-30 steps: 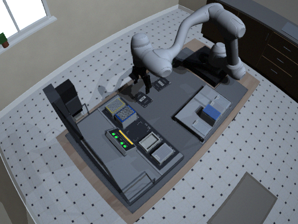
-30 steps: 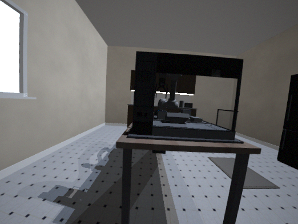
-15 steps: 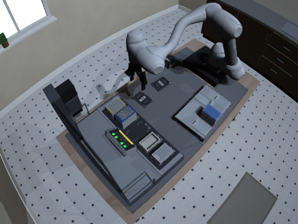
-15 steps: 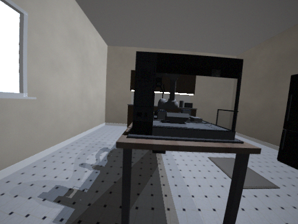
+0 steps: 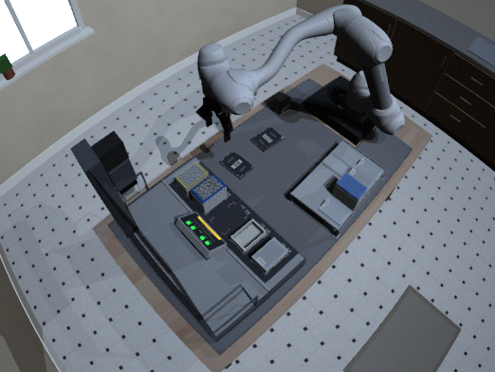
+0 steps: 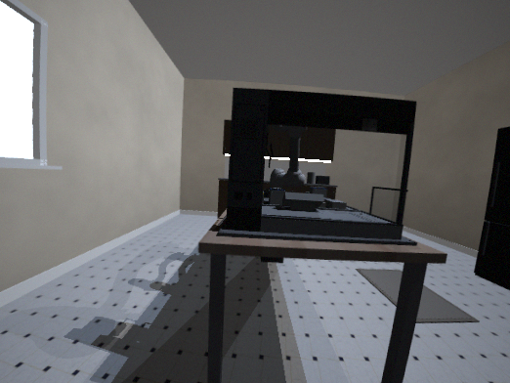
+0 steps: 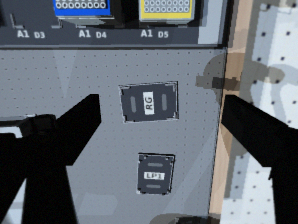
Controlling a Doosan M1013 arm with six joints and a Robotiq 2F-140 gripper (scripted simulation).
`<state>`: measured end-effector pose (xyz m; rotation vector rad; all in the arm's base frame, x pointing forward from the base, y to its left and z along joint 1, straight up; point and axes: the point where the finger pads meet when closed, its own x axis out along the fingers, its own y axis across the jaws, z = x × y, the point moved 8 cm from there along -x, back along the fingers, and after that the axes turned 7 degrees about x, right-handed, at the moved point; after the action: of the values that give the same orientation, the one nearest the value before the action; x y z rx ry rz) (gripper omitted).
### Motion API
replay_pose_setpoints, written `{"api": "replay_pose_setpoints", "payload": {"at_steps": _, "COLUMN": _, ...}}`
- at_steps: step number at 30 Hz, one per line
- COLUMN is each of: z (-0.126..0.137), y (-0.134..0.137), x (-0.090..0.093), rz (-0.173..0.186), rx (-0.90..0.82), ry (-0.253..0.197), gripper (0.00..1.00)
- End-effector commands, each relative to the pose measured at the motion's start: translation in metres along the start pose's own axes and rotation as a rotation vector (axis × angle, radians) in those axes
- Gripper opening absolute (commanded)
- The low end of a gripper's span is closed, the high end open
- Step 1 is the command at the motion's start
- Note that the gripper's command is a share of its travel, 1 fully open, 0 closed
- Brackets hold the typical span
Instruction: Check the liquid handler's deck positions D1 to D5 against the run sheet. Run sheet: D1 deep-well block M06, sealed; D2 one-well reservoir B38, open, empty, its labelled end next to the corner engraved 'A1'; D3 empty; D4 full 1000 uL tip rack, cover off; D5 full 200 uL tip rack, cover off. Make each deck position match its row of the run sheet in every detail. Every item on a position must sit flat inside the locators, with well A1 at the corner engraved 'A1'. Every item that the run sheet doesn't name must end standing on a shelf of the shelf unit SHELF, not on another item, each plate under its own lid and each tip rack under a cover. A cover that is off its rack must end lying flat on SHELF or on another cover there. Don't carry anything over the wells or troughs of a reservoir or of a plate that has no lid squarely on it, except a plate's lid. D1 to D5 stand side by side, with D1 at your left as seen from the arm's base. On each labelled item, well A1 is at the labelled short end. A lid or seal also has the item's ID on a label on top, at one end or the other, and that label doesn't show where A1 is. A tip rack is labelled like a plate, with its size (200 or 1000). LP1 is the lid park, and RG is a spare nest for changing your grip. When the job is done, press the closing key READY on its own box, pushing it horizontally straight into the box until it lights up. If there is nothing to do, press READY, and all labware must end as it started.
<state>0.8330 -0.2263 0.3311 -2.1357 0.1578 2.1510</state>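
1. Liquid handler deck (image 5: 223,215): a dark strip on the grey surface (image 5: 284,157). At one end of the row sit a blue-framed tip rack (image 5: 207,192) and, beside it, a yellow-framed tip rack (image 5: 191,175), both uncovered. In the wrist view they stand above the engravings D4 and D5, each with A1 beside it; the D3 engraving is visible, but its nest is mostly cut off.
2. Further along the row are an open, pale reservoir (image 5: 247,235) and a pale plate (image 5: 270,253).
3. A control box (image 5: 199,233) with green lights stands just beside the deck.
4. Claw (image 5: 218,124): spread wide, holding nothing, hanging over the surface edge near the yellow rack.
5. Below the claw, the RG nest (image 7: 149,102) and the LP1 park (image 7: 155,174) lie apart from each other.
6. Shelf unit (image 5: 313,190): on the far side of the surface, carrying a blue-topped item (image 5: 352,186) and pale labware.
7. Surface support: a wooden table (image 6: 322,250) on dark legs.
8. Room: tiled floor with dark dots, a grey mat (image 5: 403,332), beige walls, a window (image 5: 38,21), dark cabinets (image 5: 450,81).
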Motion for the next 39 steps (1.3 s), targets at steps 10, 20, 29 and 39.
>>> {"api": "replay_pose_setpoints", "payload": {"at_steps": 10, "z": -0.014, "y": 0.016, "x": -0.002, "rz": 0.002, "rx": -0.013, "ry": -0.001, "gripper": 0.79}}
{"api": "replay_pose_setpoints", "payload": {"at_steps": 20, "z": -0.053, "y": 0.009, "x": -0.002, "rz": 0.002, "rx": -0.004, "ry": -0.001, "gripper": 0.79}}
{"api": "replay_pose_setpoints", "payload": {"at_steps": 29, "z": -0.097, "y": 0.002, "x": -0.002, "rz": 0.002, "rx": -0.004, "ry": -0.001, "gripper": 0.79}}
{"api": "replay_pose_setpoints", "payload": {"at_steps": 39, "z": -0.137, "y": -0.005, "x": -0.002, "rz": 0.002, "rx": -0.004, "ry": -0.001, "gripper": 0.79}}
